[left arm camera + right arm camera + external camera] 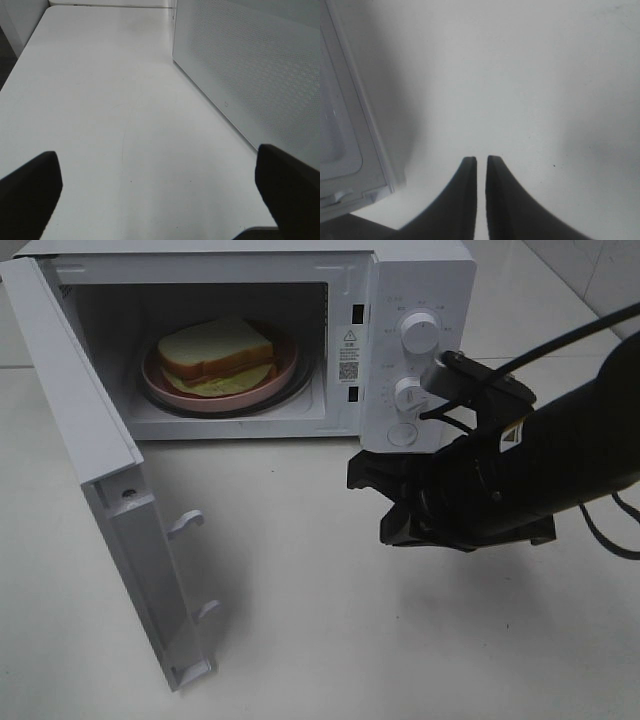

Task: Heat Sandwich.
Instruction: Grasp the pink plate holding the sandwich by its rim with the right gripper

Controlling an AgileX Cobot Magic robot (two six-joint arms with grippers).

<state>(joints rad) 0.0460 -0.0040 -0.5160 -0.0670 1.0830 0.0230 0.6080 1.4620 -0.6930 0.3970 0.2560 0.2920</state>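
Sandwich (215,352): two thick slices of white bread with a yellow-green filling showing at the front edge. It lies on a round pink plate (287,373), set towards the left of the plate. The plate sits inside the cavity of a white microwave oven (420,275), roughly central on the cavity floor.

Oven door (95,490): fully open, swung out to the left. Its inner face is turned towards the cavity and two white latch hooks (186,523) project from its free edge. Control panel to the right of the cavity: two round white knobs, upper (418,335) and lower (408,393), with a round button (402,434) below them.

Right end effector (481,165): the black fingers are drawn together with only a thin slit between them, and nothing is gripped. It hangs over the bare white surface (300,640) in front of the control panel, outside the cavity and well apart from the sandwich. Its wrist view shows the bottom corner of the open door to one side.

Left end effector (160,195): fingers spread wide apart, nothing between them. It is out of the high view. Its own camera shows it over the white surface near a white perforated panel (250,75) of the oven; I cannot tell whether that is the door or a side wall.
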